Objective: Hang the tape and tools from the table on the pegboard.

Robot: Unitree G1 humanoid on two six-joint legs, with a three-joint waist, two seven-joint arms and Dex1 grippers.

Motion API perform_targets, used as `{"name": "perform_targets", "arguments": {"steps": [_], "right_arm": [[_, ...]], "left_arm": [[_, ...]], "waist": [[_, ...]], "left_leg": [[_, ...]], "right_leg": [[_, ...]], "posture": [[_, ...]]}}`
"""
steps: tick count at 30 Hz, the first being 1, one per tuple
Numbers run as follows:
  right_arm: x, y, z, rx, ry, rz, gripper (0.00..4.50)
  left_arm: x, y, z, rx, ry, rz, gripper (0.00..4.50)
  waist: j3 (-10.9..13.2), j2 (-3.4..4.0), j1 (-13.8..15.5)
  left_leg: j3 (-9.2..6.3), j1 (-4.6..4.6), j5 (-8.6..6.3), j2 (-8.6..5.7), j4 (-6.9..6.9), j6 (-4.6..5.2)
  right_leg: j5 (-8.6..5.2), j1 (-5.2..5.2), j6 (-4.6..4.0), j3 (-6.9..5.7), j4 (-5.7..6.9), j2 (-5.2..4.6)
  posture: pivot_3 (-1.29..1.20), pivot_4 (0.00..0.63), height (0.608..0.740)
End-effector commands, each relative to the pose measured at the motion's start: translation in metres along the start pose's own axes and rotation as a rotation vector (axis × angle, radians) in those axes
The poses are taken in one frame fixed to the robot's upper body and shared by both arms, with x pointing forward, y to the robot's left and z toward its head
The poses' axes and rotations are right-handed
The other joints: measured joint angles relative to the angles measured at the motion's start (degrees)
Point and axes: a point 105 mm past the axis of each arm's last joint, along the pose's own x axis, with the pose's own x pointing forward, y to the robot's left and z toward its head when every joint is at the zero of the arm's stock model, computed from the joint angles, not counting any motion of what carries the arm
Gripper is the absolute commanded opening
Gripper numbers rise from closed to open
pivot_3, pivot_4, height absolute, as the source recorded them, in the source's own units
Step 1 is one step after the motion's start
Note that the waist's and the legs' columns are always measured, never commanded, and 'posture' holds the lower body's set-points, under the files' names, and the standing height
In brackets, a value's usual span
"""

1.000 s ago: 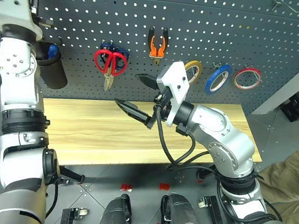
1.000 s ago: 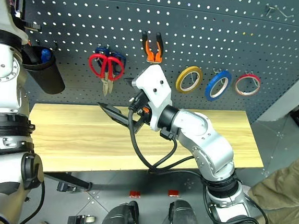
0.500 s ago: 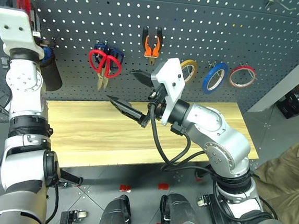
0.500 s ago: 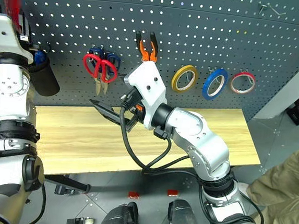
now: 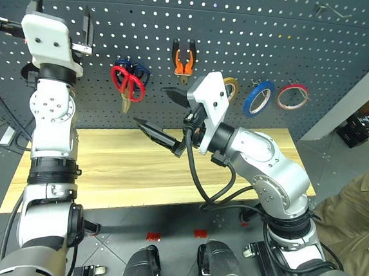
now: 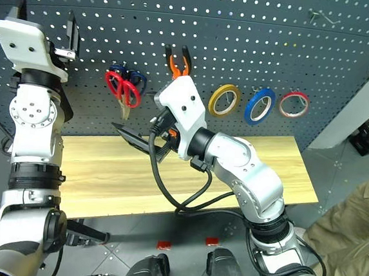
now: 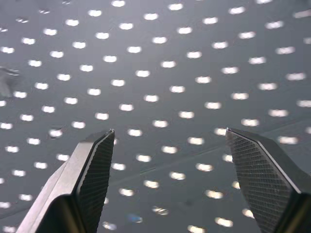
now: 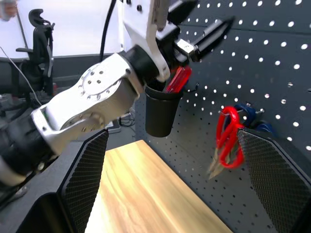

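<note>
Left gripper [image 7: 167,160] is standing partly open, empty, facing the dark grey perforated pegboard [image 7: 160,58]; right gripper [image 5: 161,113] is hanging wide open, empty

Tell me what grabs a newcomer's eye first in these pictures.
The right gripper hangs open mid-scene over the bare table. Behind it, the pegboard carries red-handled scissors, orange pliers and three tape rolls, the blue tape in the middle.
</note>
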Motion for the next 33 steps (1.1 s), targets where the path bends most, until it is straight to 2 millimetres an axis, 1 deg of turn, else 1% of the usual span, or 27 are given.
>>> {"name": "perform_targets", "arguments": {"steps": [1, 2, 5, 7, 9, 11, 14, 16, 17, 19, 21, 24, 25, 27, 30, 33], "right_arm": [[-0.019, -0.012, -0.001, -0.043, -0.002, -0.053, 4.5], [-0.022, -0.013, -0.004, -0.044, 0.009, -0.059, 4.5], [-0.033, -0.019, -0.012, -0.043, 0.042, -0.085, 4.5], [-0.042, -0.025, -0.021, -0.035, 0.075, -0.121, 4.5], [-0.05, -0.031, -0.03, -0.034, 0.113, -0.172, 4.5], [-0.057, -0.039, -0.042, -0.012, 0.149, -0.23, 4.5], [-0.068, -0.052, -0.068, 0.042, 0.18, -0.361, 4.5], [-0.076, -0.06, -0.085, 0.038, 0.177, -0.446, 4.5], [-0.08, -0.063, -0.091, 0.021, 0.174, -0.478, 4.5], [-0.095, -0.072, -0.111, 0.054, 0.185, -0.555, 4.5], [-0.104, -0.077, -0.122, 0.089, 0.18, -0.595, 4.5], [-0.141, -0.1, -0.158, 0.193, 0.222, -0.794, 4.5], [-0.148, -0.103, -0.165, 0.209, 0.233, -0.827, 4.5], [-0.16, -0.109, -0.177, 0.199, 0.259, -0.87, 4.5], [-0.173, -0.113, -0.189, 0.157, 0.301, -0.879, 4.5], [-0.183, -0.117, -0.201, 0.129, 0.345, -0.885, 4.5]], "left_arm": [[-0.032, -0.024, -0.012, -0.179, 0.155, -0.146, 3.86], [-0.041, -0.024, -0.018, -0.224, 0.21, -0.152, 3.86], [-0.066, -0.012, -0.034, -0.261, 0.359, -0.09, 3.86], [-0.082, -0.009, -0.039, -0.259, 0.425, -0.086, 3.86], [-0.097, -0.008, -0.045, -0.257, 0.491, -0.086, 3.86], [-0.11, -0.009, -0.054, -0.241, 0.567, -0.092, 3.86], [-0.133, -0.014, -0.074, -0.219, 0.681, -0.1, 3.86], [-0.147, -0.015, -0.087, -0.223, 0.739, -0.087, 3.86], [-0.152, -0.015, -0.092, -0.228, 0.756, -0.083, 3.86], [-0.16, -0.011, -0.101, -0.261, 0.773, -0.047, 3.86], [-0.164, -0.009, -0.105, -0.272, 0.778, -0.028, 3.86], [-0.176, 0.002, -0.114, -0.301, 0.784, 0.056, 3.86], [-0.179, 0.004, -0.116, -0.298, 0.786, 0.073, 3.86], [-0.185, 0.008, -0.121, -0.289, 0.803, 0.095, 3.86], [-0.193, 0.01, -0.126, -0.267, 0.818, 0.119, 3.86], [-0.195, 0.016, -0.123, -0.223, 0.785, 0.142, 3.86]], "waist": [[-0.87, 0.3, -0.52], [-0.89, 0.31, -0.72], [-0.92, 0.28, -0.82], [-1.01, 0.3, -0.85], [-1.15, 0.33, -0.7], [-1.58, 0.46, -0.24], [-2.73, 0.57, 0.46], [-3.47, 0.67, 0.77], [-3.9, 0.66, 0.86], [-4.54, 0.69, 1.15], [-5.2, 0.64, 1.38], [-6.4, 0.65, 1.78], [-6.73, 0.66, 1.85], [-7.31, 0.69, 1.94], [-7.84, 0.83, 2.01], [-8.16, 0.96, 2.09]], "left_leg": [[0.0, 0.03, 0.0, -0.01, 0.0, 0.0], [0.0, 0.14, 0.0, -0.01, 0.0, 0.0], [-0.14, 0.28, 0.0, 0.11, 0.07, 0.01], [-0.24, 0.39, -0.06, 0.19, 0.12, 0.1], [-0.26, 0.74, -0.07, 0.19, 0.11, 0.09], [-0.25, 0.95, -0.08, 0.18, 0.09, 0.08], [-0.23, 1.0, -0.08, 0.18, 0.08, 0.07], [-0.2, 1.01, -0.12, 0.19, 0.07, 0.01], [-0.18, 1.01, -0.14, 0.18, 0.06, -0.02], [-0.13, 1.01, -0.24, 0.16, 0.06, -0.15], [-0.13, 1.01, -0.29, 0.13, 0.06, -0.22], [-0.11, 1.02, -0.3, 0.15, 0.07, -0.24], [-0.11, 1.02, -0.3, 0.16, 0.06, -0.24], [-0.1, 1.05, -0.31, 0.16, 0.06, -0.25], [-0.11, 1.07, -0.31, 0.2, 0.06, -0.25], [-0.11, 1.08, -0.31, 0.19, 0.06, -0.25]], "right_leg": [[0.0, 0.04, 0.0, 0.05, -0.02, 0.01], [-0.01, 0.15, 0.01, 0.07, -0.04, 0.02], [0.04, 0.29, -0.06, 0.02, 0.04, 0.18], [0.08, 0.38, -0.13, 0.0, 0.11, 0.29], [0.08, 0.68, -0.15, 0.01, 0.15, 0.3], [0.05, 0.87, -0.12, 0.04, 0.12, 0.3], [-0.01, 0.87, -0.02, 0.12, 0.08, 0.32], [-0.01, 0.88, -0.03, 0.15, 0.02, 0.35], [0.0, 0.89, -0.05, 0.18, -0.02, 0.35], [0.01, 0.9, -0.07, 0.22, -0.08, 0.34], [0.02, 0.91, -0.08, 0.22, -0.12, 0.33], [0.12, 0.91, -0.25, 0.24, -0.13, 0.34], [0.12, 0.91, -0.25, 0.25, -0.14, 0.34], [0.12, 0.93, -0.26, 0.24, -0.15, 0.35], [0.12, 0.94, -0.28, 0.23, -0.15, 0.38], [0.11, 0.95, -0.26, 0.26, -0.16, 0.38]], "posture": [[-0.3, 0.112, 0.74], [-0.29, 0.108, 0.74], [-0.27, 0.097, 0.74], [-0.26, 0.093, 0.74], [-0.25, 0.089, 0.74], [-0.25, 0.083, 0.74], [-0.24, 0.076, 0.74], [-0.24, 0.06, 0.74], [-0.24, 0.055, 0.74], [-0.23, 0.039, 0.74], [-0.23, 0.027, 0.74], [-0.21, 0.007, 0.74], [-0.21, 0.004, 0.74], [-0.2, 0.0, 0.74], [-0.19, 0.0, 0.74], [-0.18, 0.0, 0.74]]}}
